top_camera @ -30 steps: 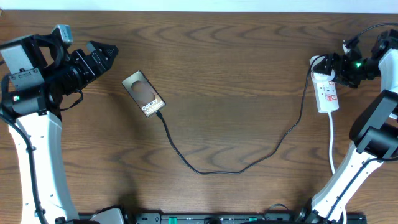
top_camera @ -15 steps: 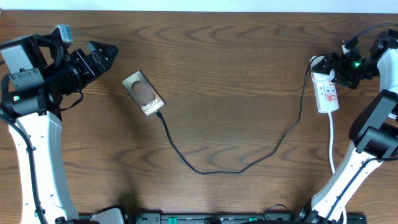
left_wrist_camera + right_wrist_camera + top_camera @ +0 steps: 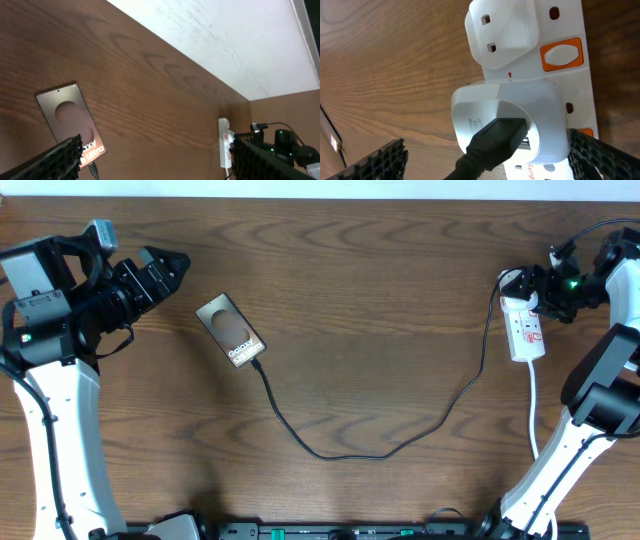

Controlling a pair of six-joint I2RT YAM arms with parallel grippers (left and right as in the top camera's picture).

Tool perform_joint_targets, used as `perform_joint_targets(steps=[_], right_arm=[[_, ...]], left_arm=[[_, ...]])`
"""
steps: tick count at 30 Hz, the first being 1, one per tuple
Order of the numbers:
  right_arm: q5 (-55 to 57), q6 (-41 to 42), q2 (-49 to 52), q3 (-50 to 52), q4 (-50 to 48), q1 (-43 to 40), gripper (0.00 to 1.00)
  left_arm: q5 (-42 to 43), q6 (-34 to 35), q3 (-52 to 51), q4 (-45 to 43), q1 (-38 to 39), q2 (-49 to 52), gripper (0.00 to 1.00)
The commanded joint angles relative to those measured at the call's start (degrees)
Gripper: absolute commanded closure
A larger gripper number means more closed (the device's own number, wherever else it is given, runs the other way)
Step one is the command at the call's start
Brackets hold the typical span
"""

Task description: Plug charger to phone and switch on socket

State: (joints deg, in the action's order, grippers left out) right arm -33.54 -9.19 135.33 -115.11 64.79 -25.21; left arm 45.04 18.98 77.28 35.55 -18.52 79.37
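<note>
The phone (image 3: 231, 331) is lying flat on the desk (image 3: 380, 270), a little ahead of the left fingers (image 3: 165, 260) and apart from them. The charger (image 3: 330, 452) is sitting with its small tip at the phone's near end. Its thin black cable is trailing in a long loop across the desk toward the right fingers (image 3: 382, 162).

There it is running up beside the socket (image 3: 524, 328) and is going into a white adapter (image 3: 520, 115) plugged into the strip. An orange switch (image 3: 562, 54) is showing on the socket beyond the adapter, and a white lead (image 3: 533, 405) is hanging off the strip's other end.

The right fingers are standing spread wide. They are hovering right at the socket with the adapter between them, and gripping nothing. The left fingers are also standing wide apart, pointing past the phone, holding and touching nothing.
</note>
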Motion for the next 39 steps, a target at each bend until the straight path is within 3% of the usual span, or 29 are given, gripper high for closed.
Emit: perform_joint_targets(steps=[1, 15, 27, 39], right_arm=[[-1.57, 1.88, 0.79, 0.81, 0.09, 0.94, 0.01], [-3.48, 5.49, 0.79, 1.60, 0.13, 1.77, 0.01], [-7.28, 6.62, 0.79, 8.00, -4.44, 2.05, 0.01], [2.40, 7.80, 0.63, 4.26, -1.86, 0.52, 0.01]], left_arm=[[0.09, -1.40, 0.17, 0.00, -0.02, 0.11, 0.07], [0.09, -1.42, 0.17, 0.02, -0.02, 0.11, 0.07], [0.09, -1.42, 0.17, 0.04, -0.02, 0.11, 0.07], [0.09, -2.47, 0.17, 0.68, -0.02, 0.11, 0.07]])
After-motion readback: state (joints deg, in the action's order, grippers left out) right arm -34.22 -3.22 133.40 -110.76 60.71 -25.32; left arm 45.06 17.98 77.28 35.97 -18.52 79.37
